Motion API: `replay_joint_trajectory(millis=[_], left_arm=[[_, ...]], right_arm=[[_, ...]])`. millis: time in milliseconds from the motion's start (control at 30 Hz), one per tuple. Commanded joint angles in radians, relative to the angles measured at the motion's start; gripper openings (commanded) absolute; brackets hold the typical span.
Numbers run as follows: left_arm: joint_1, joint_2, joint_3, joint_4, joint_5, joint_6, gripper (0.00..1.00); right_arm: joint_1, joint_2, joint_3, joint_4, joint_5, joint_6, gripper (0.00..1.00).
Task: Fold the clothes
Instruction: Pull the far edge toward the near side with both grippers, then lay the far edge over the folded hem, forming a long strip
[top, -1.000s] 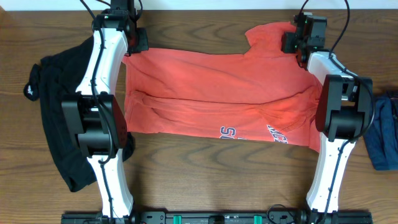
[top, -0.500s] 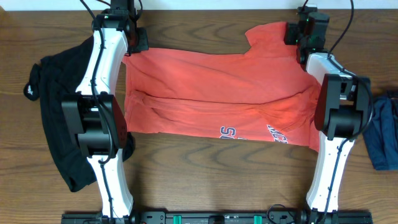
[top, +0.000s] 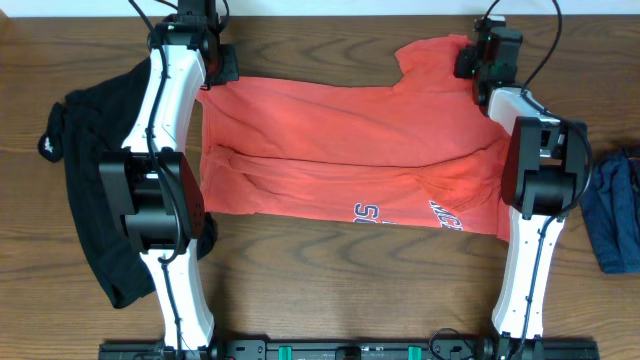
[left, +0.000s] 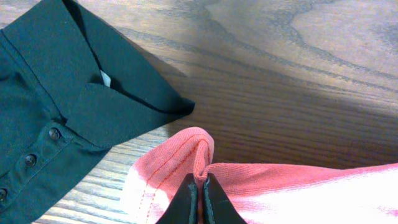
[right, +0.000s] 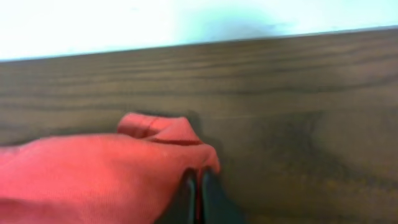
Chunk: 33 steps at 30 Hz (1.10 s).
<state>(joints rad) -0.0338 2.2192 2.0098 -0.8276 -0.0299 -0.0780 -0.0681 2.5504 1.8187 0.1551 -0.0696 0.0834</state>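
Note:
An orange-red T-shirt (top: 350, 150) with white lettering lies spread across the middle of the wooden table. My left gripper (top: 207, 78) is at its far left corner, shut on a pinch of hemmed cloth (left: 198, 163). At the far right corner my right gripper (top: 470, 62) is shut on a bunched fold of the same shirt (right: 168, 140). In both wrist views the dark fingers (left: 186, 202) stand close together with red fabric between them. The right wrist view is blurred.
A black polo shirt (top: 85, 180) with buttons (left: 55, 133) lies crumpled at the left, beside the left arm. A blue garment (top: 615, 220) lies at the right table edge. The table's far edge (right: 199, 42) is just beyond the right gripper.
The right gripper has closed on the shirt's far right corner; it stood open before. The left gripper and the shirt's body have not moved.

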Motion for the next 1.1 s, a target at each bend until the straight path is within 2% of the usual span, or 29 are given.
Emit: replay_joint_trajectory(millis=[0, 200, 500, 633, 833, 1067], left_arm=[[0.005, -0.014, 0.005, 0.002, -0.016, -0.006, 0.06], [0.005, -0.014, 0.005, 0.002, -0.016, -0.006, 0.06], [0.006, -0.017, 0.006, -0.005, -0.016, -0.005, 0.06], [0.005, -0.042, 0.006, -0.029, -0.016, -0.005, 0.06], [0.009, -0.119, 0.006, -0.085, -0.015, -0.005, 0.07], [0.01, -0.208, 0.006, -0.177, -0.015, -0.005, 0.06]], right_arm=[[-0.003, 0.03, 0.078, -0.074, 0.009, 0.028, 0.01], [-0.006, 0.026, 0.306, -0.361, 0.01, -0.001, 0.01], [-0.023, 0.026, 0.681, -0.892, 0.009, -0.123, 0.01], [-0.025, 0.025, 0.811, -1.145, -0.044, -0.126, 0.01], [-0.027, 0.024, 0.999, -1.427, -0.169, -0.126, 0.01], [-0.034, 0.023, 1.223, -1.743, -0.182, -0.126, 0.01]])
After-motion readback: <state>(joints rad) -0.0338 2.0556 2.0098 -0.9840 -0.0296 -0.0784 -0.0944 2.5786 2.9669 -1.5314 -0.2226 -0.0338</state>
